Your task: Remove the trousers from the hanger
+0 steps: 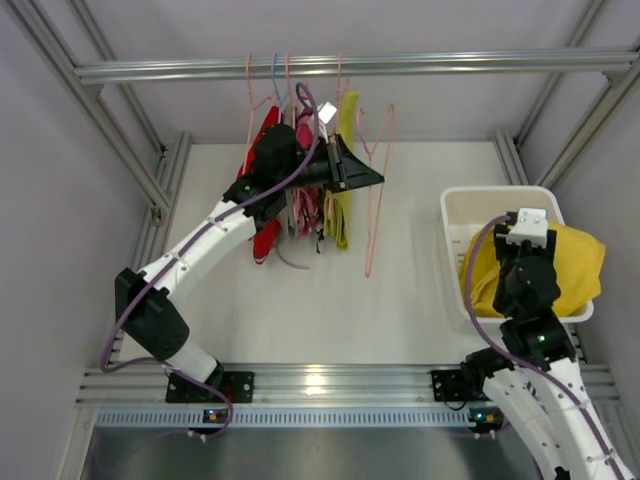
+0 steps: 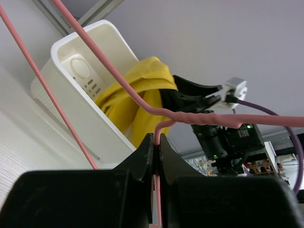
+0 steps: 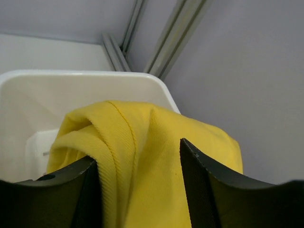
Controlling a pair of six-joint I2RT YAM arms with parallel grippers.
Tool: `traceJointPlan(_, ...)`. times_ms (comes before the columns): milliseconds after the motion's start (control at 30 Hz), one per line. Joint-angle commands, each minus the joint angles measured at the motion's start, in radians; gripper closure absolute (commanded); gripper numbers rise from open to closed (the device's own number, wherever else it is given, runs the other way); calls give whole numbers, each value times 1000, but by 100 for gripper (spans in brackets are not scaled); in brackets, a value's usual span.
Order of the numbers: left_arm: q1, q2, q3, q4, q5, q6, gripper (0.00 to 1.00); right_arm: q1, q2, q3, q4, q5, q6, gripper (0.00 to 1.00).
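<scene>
My right arm reaches over the white bin at the right side of the counter. Its jaws stand apart, and the bright yellow trousers lie between them, heaped in the bin and hanging over its right rim. Farther away, my left arm is stretched up to the rail, with its jaws pressed closed on the wire of a pink hanger. Just beside them the duller yellow-green trousers hang from the rail, near a red garment.

Left arm and right arm — white links, black joints — with purple cables; left gripper and right gripper are black.
</scene>
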Motion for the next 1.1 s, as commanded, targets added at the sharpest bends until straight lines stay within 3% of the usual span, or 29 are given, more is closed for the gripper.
traceJointPlan(0, 6, -21, 18, 49, 25, -3, 100, -16, 107, -36, 225, -55, -15, 45)
traceJointPlan(167, 4, -17, 32, 13, 32, 30, 100, -14, 171, 28, 161, -93, 61, 34)
traceJointPlan(333, 1, -11, 21, 26, 38, 26, 100, -14, 106, 100, 14, -222, 125, 8)
traceJointPlan(433, -5, -4, 22, 36, 39, 21, 100, -14, 43, 122, -31, -314, 142, 1)
traceJointPlan(567, -13, -3, 22, 36, 35, 32, 100, -14, 20, 183, -85, -385, 174, 2)
traceJointPlan(767, -30, -1, 27, 32, 19, 62, 100, -14, 47, 251, -138, -275, 205, 17)
traceJointPlan(833, -37, 0, 35, 9, -3, 87, 100, -14, 75, 296, -201, -312, 248, 19)
traceJointPlan(933, -63, 3, 47, -17, -57, 101, 100, -14, 56, 336, -200, -603, 332, 24)
traceJointPlan(967, -88, 5, 50, -25, -77, 108, 100, -14, 53, 349, -194, -764, 395, 28)
traceJointPlan(1067, -153, 29, 116, -149, -194, 167, 100, -14, 85, 378, -183, -1011, 505, 32)
